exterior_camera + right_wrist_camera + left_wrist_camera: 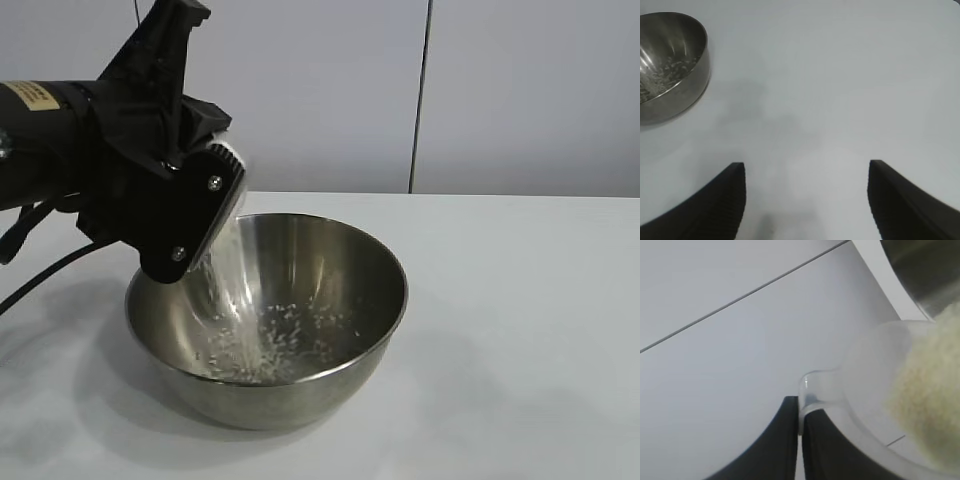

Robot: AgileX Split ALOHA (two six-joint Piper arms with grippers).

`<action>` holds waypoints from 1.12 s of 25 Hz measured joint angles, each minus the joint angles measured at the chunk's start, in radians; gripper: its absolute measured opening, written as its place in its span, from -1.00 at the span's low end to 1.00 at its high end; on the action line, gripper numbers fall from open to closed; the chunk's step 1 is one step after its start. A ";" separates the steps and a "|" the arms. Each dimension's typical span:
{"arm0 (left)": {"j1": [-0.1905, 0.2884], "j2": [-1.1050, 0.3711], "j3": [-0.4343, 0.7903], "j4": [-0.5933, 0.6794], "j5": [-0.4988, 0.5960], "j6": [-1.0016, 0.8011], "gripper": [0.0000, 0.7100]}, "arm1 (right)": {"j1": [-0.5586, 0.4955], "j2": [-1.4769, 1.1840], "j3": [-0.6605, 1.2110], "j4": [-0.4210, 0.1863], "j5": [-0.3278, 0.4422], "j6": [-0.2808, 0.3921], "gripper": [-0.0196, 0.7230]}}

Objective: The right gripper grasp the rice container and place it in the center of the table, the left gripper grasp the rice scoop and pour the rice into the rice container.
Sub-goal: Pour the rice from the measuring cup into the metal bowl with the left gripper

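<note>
The rice container [268, 320], a large shiny steel bowl, sits on the white desk [520, 330] in the lower centre of the exterior frame. My left tool [800, 440] comes in from the upper left of that frame and hangs over the bowl's left rim. Its two black fingers [775, 445] are clenched on the small tab handle of the rice scoop [865, 370], a translucent plastic cup. The scoop is tipped steeply toward the bowl. The rice [262, 345], small white grains, streams from the scoop's mouth down the bowl's inner wall and lies scattered across the bottom. In the left wrist frame, a pale heap of grains fills the scoop at the right edge, with the bowl's steel rim in the upper right corner. My right tool [807, 200] is well apart from the bowl, its fingers spread wide and released over bare desk, holding nothing. From its wrist frame the bowl shows in the upper left corner.
</note>
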 joint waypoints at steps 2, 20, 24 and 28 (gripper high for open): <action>0.000 0.000 0.000 0.000 -0.001 0.003 -0.98 | 0.000 0.000 0.000 0.000 0.001 0.000 0.33; -0.019 0.001 -0.001 -0.006 -0.222 0.063 -0.98 | 0.000 0.000 0.000 0.000 0.001 0.000 0.33; -0.023 0.001 -0.001 -0.005 -0.195 0.014 -0.98 | 0.000 0.000 0.000 0.000 0.001 0.000 0.33; -0.023 0.001 -0.001 -0.005 -0.161 -0.242 -0.98 | 0.000 0.000 0.000 0.000 0.001 0.000 0.33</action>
